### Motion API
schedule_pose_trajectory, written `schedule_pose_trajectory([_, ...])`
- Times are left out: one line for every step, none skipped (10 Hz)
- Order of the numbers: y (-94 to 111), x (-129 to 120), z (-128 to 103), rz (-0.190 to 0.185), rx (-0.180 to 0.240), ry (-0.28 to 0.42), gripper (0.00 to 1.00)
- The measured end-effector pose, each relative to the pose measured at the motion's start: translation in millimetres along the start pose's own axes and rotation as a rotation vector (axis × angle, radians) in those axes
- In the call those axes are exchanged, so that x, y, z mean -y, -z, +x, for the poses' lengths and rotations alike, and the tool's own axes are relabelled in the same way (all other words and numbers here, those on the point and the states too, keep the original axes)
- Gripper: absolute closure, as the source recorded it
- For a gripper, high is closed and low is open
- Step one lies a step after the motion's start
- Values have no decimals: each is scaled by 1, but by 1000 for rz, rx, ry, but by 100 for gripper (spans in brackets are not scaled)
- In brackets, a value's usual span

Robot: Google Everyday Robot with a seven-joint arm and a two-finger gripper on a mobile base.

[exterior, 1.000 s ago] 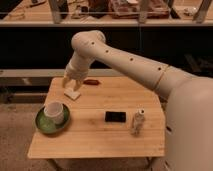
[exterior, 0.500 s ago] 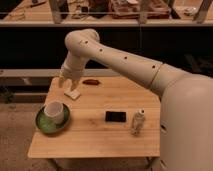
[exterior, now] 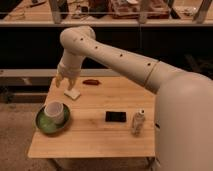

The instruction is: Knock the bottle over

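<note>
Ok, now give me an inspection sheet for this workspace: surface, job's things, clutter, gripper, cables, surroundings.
Surface: light wooden table, planked top.
Job's things: bottle stands upright near the table's right edge in the view, not yet knocked over.
Clutter: white cup standing in a green bowl at the left; flat black object beside the bottle, apart from it; white square pad and reddish object towards the back.
Gripper: gripper hangs over the back left corner, by the white square pad, far from the bottle.
Cables: nothing seen.
Surroundings: dark shelving behind; speckled floor.
</note>
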Motion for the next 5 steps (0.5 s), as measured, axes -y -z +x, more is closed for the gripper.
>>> schedule_pose_trajectory([1,-3,3,-8,12,3,55])
schedule_pose_trajectory([5,1,3,-5,6,5,55])
schedule_pose_trajectory([9,4,2,-5,1,1,55])
schedule_pose_trajectory([10,4,-1,-7,-1,-3,55])
schedule_pose_trajectory([8,8,-7,-7,3,0,55])
